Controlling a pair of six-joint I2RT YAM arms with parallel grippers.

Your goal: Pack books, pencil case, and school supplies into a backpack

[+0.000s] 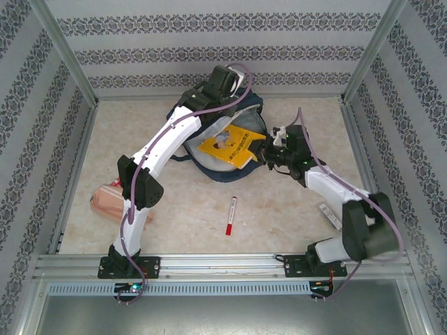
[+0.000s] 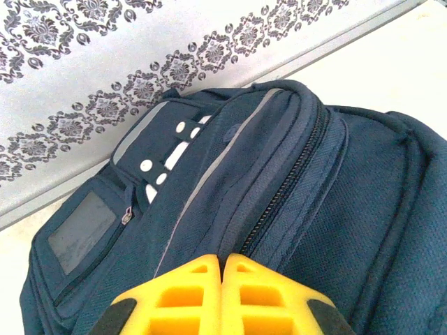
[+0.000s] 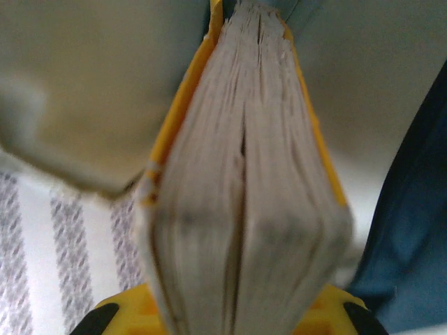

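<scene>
The navy backpack (image 1: 183, 112) lies at the back middle of the table, its mouth gaping to show pale lining. My left gripper (image 2: 223, 264) is shut at the top of the backpack (image 2: 349, 174), pinching a fold of fabric beside a zipper. The yellow book (image 1: 227, 146) sticks partway out of the opening. My right gripper (image 1: 266, 148) is shut on its outer edge. In the right wrist view the book's page edges (image 3: 244, 174) bulge between the yellow fingers (image 3: 119, 310). The peach-pink pencil case (image 1: 110, 201) lies at the left, partly behind my left arm. The red-capped marker (image 1: 230, 215) lies in front of the backpack.
A small pale flat object (image 1: 328, 213) lies at the right, partly under my right arm. Patterned walls and metal posts enclose the table on three sides. A metal rail (image 1: 223, 264) runs along the near edge.
</scene>
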